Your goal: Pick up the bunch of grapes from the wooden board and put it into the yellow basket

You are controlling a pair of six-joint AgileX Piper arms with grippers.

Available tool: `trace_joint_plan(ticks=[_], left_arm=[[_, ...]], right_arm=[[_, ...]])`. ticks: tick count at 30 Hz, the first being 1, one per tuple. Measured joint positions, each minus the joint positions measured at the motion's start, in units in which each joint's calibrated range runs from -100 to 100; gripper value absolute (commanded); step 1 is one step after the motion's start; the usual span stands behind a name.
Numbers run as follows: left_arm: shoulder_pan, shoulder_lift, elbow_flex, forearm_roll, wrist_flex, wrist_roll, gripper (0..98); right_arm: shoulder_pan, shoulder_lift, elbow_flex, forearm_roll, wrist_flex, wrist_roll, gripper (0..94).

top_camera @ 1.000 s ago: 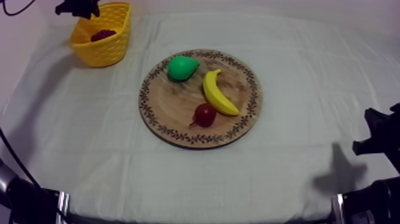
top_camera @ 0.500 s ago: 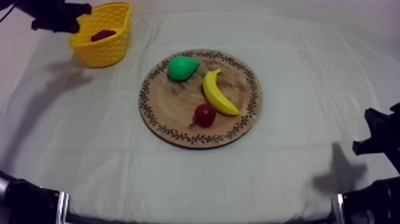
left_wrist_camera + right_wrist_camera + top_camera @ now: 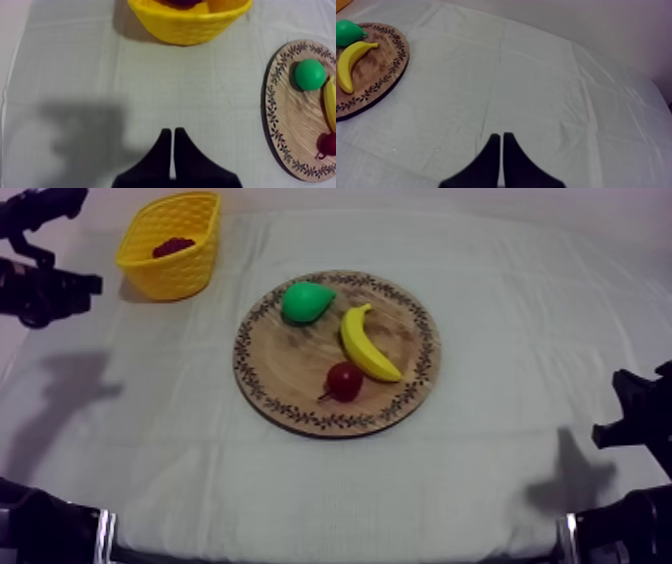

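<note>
The bunch of grapes (image 3: 173, 246) lies dark red inside the yellow basket (image 3: 178, 274) at the table's far left. My left gripper (image 3: 92, 285) hangs left of the basket and a little nearer, shut on nothing. From the left wrist, its fingers (image 3: 171, 139) lie together over bare cloth, with the basket (image 3: 190, 27) and grapes (image 3: 182, 2) ahead. On the round wooden board (image 3: 290, 373) lie a green pear (image 3: 305, 301), a banana (image 3: 365, 343) and a small red fruit (image 3: 344, 380). My right gripper (image 3: 632, 416) rests low at the right, shut (image 3: 499, 141).
The board (image 3: 280, 125) with its pear (image 3: 310, 74) lies beside the left gripper's path. From the right wrist, the board (image 3: 381, 75), pear (image 3: 347, 31) and banana (image 3: 351, 57) lie off to one side, with open cloth ahead.
My left arm has drawn back from over the basket, moving left and toward the near side. The grapes stay in the basket. The right arm has not moved.
</note>
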Motion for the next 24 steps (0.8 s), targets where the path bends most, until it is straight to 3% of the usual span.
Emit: trace_joint_plan(ticks=[24], left_arm=[[-1.76, -43.33, 35.71, 0.52, -16.76, -1.89, 0.0]], right_arm=[[0.00, 0.00, 0.00, 0.00, 0.00, 0.00, 0.3]])
